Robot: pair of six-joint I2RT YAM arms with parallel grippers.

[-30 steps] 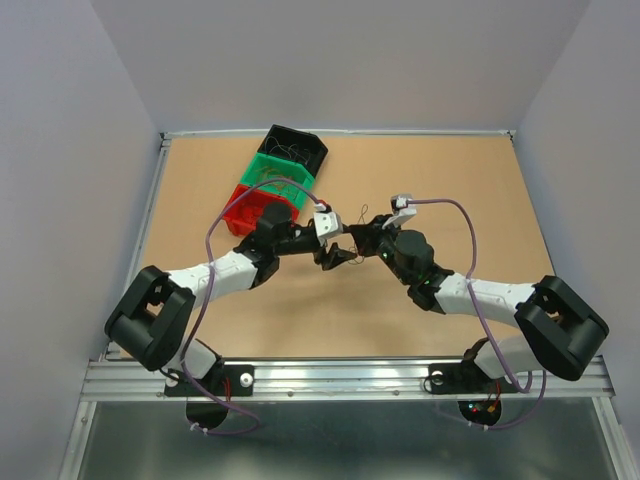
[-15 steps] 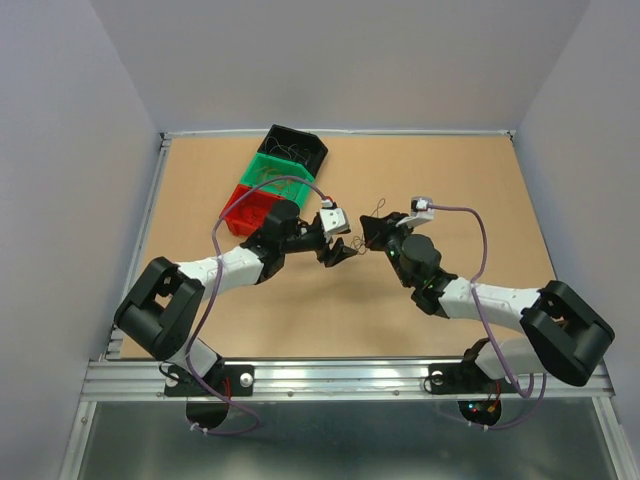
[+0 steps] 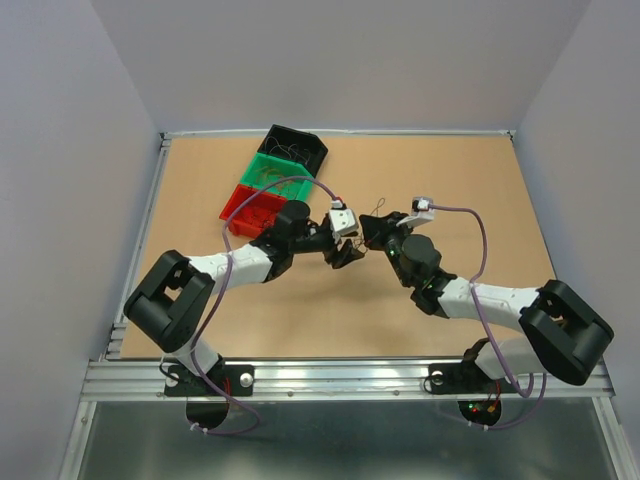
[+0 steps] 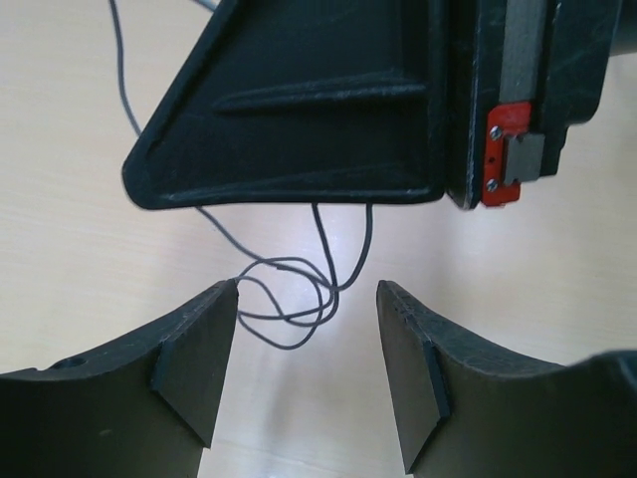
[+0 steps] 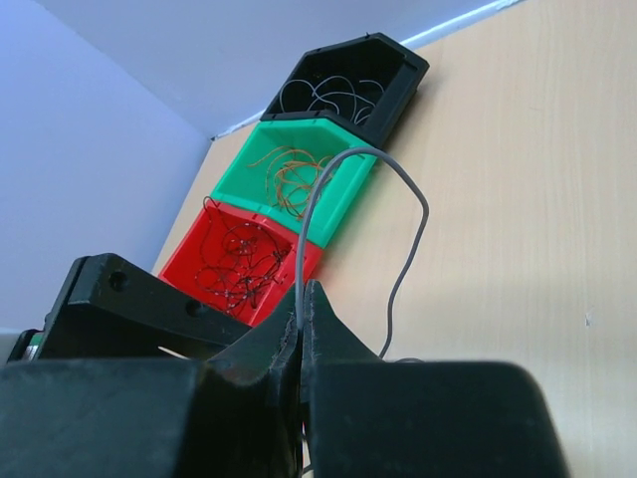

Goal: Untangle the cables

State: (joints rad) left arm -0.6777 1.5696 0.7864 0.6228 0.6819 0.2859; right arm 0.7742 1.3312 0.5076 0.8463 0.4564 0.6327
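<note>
- A hair-thin dark grey cable (image 4: 279, 263) hung in loose loops above the light brown wooden table (image 3: 450, 200). It sat in the gap just ahead of the two black fingertips of the left gripper (image 4: 306, 299). I could not tell whether a loop brushed the left-hand fingertip.
- From those loops, strands ran up under the black body of the right gripper (image 3: 368, 232), which hung directly in front of the left one near the middle of the table.
- The left gripper's jaws stood well apart and held nothing.
- The right gripper's jaws were pressed together, clamped on the cable (image 5: 300, 249). The cable rose from between the tips, arched over and came back down beside them.
- At the far left of the table three plastic bins sat in a slanted row, each touching the next.
- The red plastic bin (image 3: 240, 215), nearest the arms, held a tangle of dark reddish strands (image 5: 234, 264).
- The green plastic bin (image 3: 262, 160), in the middle, held a few orange-brown strands (image 5: 289, 174).
- The black plastic bin (image 3: 300, 140), farthest back, held pale grey strands (image 5: 333, 98).
</note>
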